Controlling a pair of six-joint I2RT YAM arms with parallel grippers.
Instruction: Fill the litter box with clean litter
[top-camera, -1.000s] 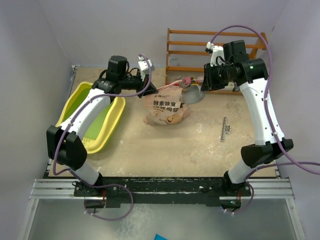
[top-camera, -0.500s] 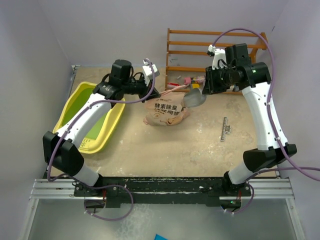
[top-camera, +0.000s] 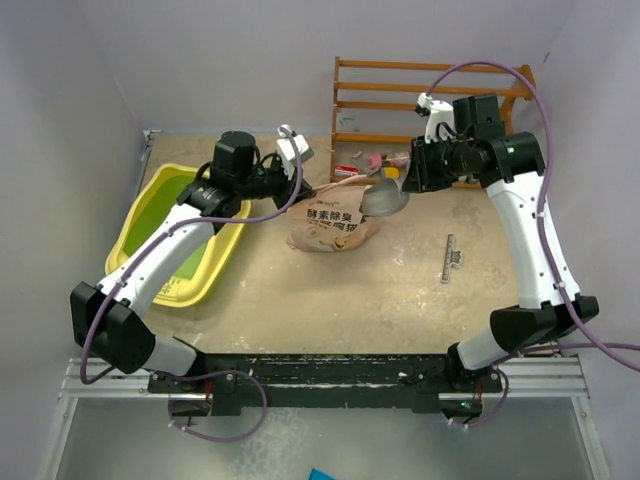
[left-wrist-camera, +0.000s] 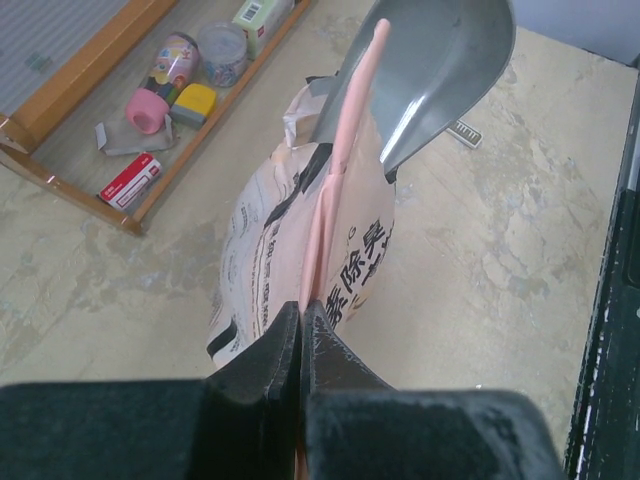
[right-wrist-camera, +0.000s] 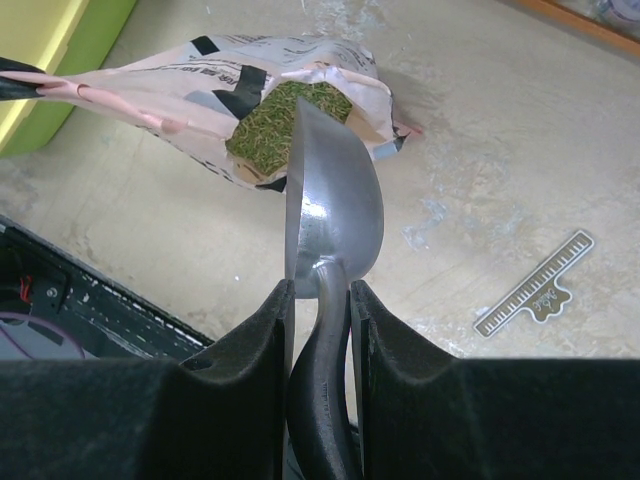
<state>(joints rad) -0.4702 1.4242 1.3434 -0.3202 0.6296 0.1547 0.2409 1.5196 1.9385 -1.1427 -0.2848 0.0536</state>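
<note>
The yellow litter box (top-camera: 222, 250) stands at the left of the table; its corner shows in the right wrist view (right-wrist-camera: 40, 60). The peach-pink bag (top-camera: 330, 225) lies in the middle, its mouth showing clean litter (right-wrist-camera: 285, 125) inside. My left gripper (top-camera: 304, 186) is shut on the bag's upper pink edge (left-wrist-camera: 335, 180), holding it up; its tips (left-wrist-camera: 301, 312) meet on the film. My right gripper (top-camera: 408, 180) is shut on the handle of the silver scoop (top-camera: 383, 198), whose blade (right-wrist-camera: 335, 215) hovers right at the bag's mouth, just above the litter.
A wooden rack (top-camera: 430, 100) stands along the back wall, with small items on its bottom shelf (left-wrist-camera: 190, 70). A small ruler (top-camera: 451, 257) lies on the table right of the bag. The arms' base rail (top-camera: 320, 375) runs along the near edge.
My left arm has swung its elbow leftward while keeping hold of the bag's edge. The right arm has barely moved with the scoop.
</note>
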